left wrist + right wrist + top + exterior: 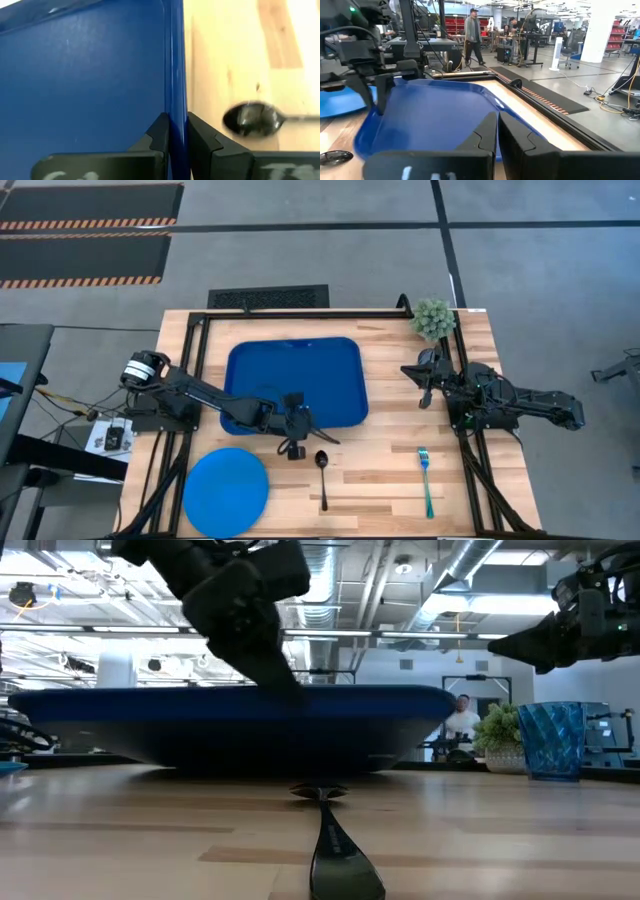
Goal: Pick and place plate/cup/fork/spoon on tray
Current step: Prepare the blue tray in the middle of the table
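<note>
Left gripper (175, 131) clenched on dark-blue tray (300, 370) rim, spoon (322, 471) just beside, right gripper (427, 380) pinched shut, empty.

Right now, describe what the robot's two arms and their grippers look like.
Both arms are dark, nearly black, built of jointed segments. The left arm has a pale round cap at its base end, with loose cables trailing beside it. The right arm is the same dark build, with a little green among its wiring. The left gripper and the right gripper each have two flat, black, angular fingers.
</note>
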